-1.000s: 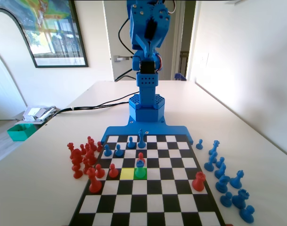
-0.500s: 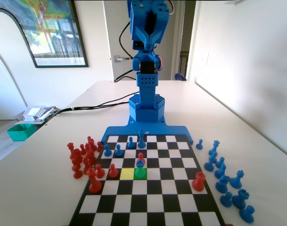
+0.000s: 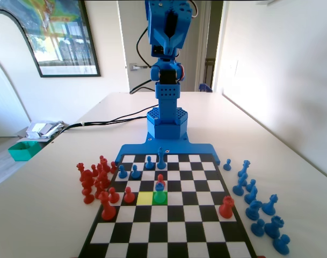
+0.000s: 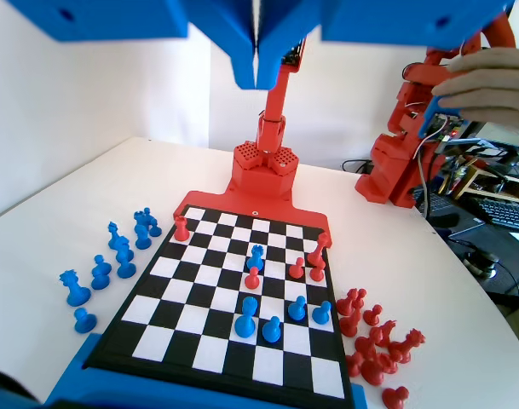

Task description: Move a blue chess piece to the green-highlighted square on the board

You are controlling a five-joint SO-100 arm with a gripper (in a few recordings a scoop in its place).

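Observation:
A blue piece (image 3: 160, 187) with a notched head stands on the green-highlighted square (image 3: 160, 198) near the middle of the board (image 3: 168, 231). In the wrist view the same blue piece (image 4: 256, 256) stands mid-board, just behind a red pawn (image 4: 252, 278). My gripper (image 4: 257, 80) hangs high above the board with its two jaws pressed together and nothing between them. In the fixed view the blue arm (image 3: 166, 91) is folded upright over its base at the far end, well away from the piece.
A yellow square (image 3: 145, 198) lies just left of the green one. Other blue pieces (image 3: 135, 172) stand on the far rows. Red pieces (image 3: 96, 180) crowd the table to the board's left, with spare blue pieces (image 3: 254, 207) to its right. A red piece (image 3: 226, 206) stands at the board's right edge.
The arm's upper part has lifted and folded back slightly. The pieces on the board have not moved.

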